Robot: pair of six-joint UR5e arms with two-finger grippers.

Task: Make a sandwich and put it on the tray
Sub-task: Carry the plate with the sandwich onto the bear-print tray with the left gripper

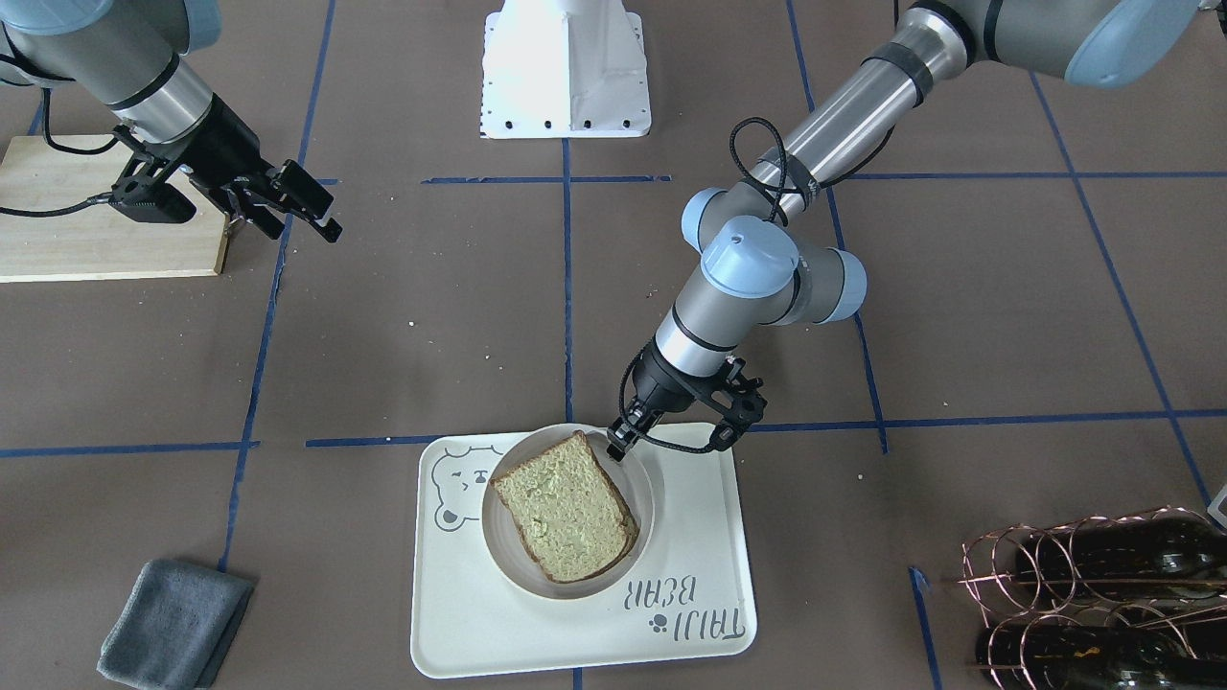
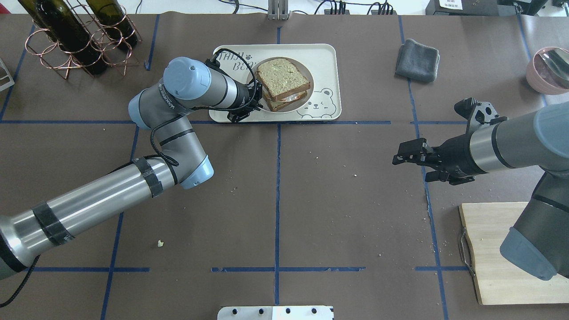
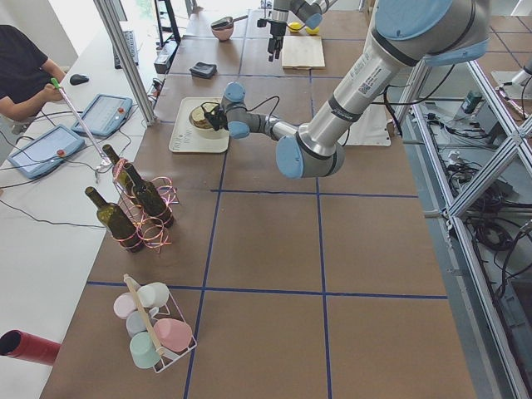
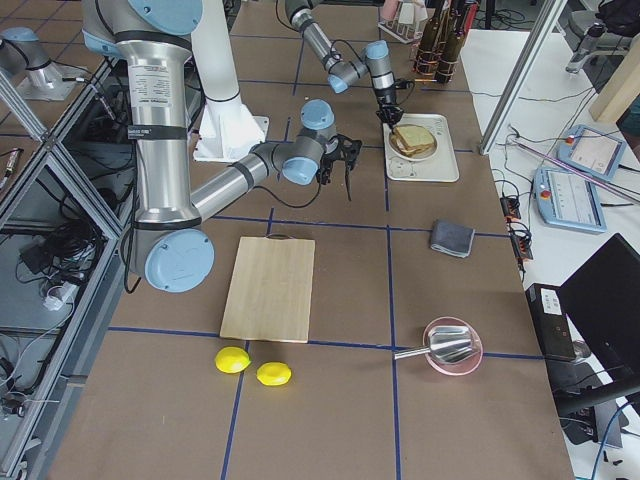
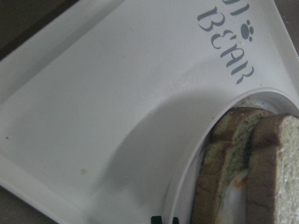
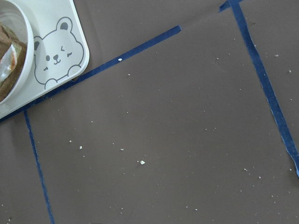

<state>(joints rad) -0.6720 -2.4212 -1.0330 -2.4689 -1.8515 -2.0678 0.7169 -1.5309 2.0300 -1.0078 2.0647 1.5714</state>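
Note:
The sandwich [image 1: 566, 508], two greenish-tan bread slices with a white egg between them, lies on a small round white plate [image 1: 649, 498]. The plate stands on the cream tray [image 1: 479, 613] with the bear drawing. My left gripper [image 1: 616, 448] is down at the plate's rim on the robot's side, its fingers close together on the rim. In the left wrist view the fingertips [image 5: 156, 219] straddle the plate rim [image 5: 187, 177] beside the sandwich [image 5: 261, 163]. My right gripper [image 2: 406, 162] hangs open and empty above the bare table, well away from the tray [image 2: 324, 58].
A wooden cutting board [image 2: 498, 249] lies under the right arm. A grey cloth [image 2: 418, 60] lies right of the tray. A copper rack with wine bottles [image 2: 75, 40] stands to its left. A pink bowl [image 2: 549, 69] is at the far right, and two lemons [image 4: 250, 365] lie beside the board.

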